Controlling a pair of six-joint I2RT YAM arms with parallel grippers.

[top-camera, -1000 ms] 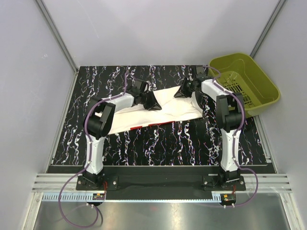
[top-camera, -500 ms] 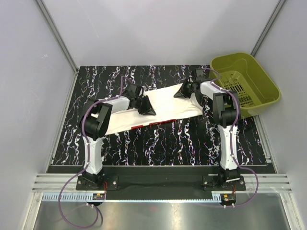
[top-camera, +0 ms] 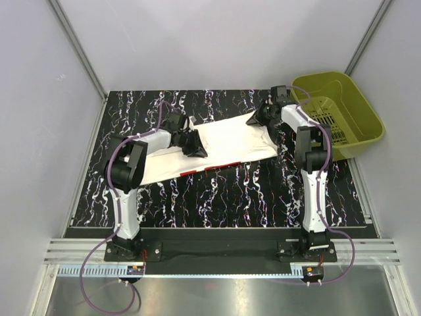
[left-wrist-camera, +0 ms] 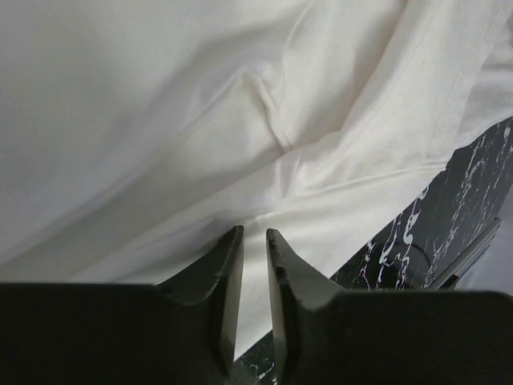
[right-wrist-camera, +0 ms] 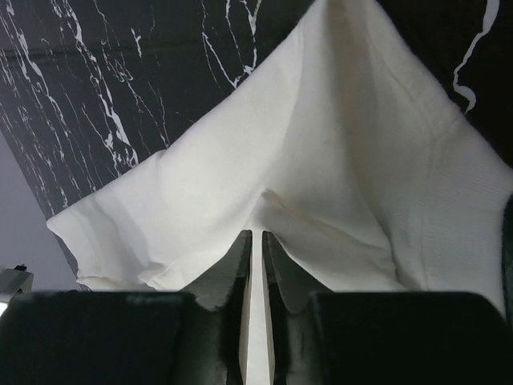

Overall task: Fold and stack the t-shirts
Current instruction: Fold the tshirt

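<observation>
A white t-shirt (top-camera: 230, 141) lies stretched in a long band across the black marbled table (top-camera: 217, 197). My left gripper (top-camera: 197, 148) is slightly open over its cloth near the shirt's middle left; in the left wrist view (left-wrist-camera: 253, 234) creases in the shirt (left-wrist-camera: 200, 96) run to the fingertips. My right gripper (top-camera: 258, 118) is shut on the shirt's far right corner; in the right wrist view (right-wrist-camera: 256, 237) the cloth (right-wrist-camera: 321, 160) is drawn up to a point between the fingers. A thin red edge (top-camera: 210, 170) shows along the shirt's near side.
An olive-green plastic basket (top-camera: 318, 78) stands at the far right, partly off the table's corner, just beyond my right arm. Grey walls close in the left, back and right sides. Bare table lies in front of the shirt.
My left gripper has moved left and my right gripper right and farther back, the right one still holding the shirt. The shirt is pulled out longer and flatter between them.
</observation>
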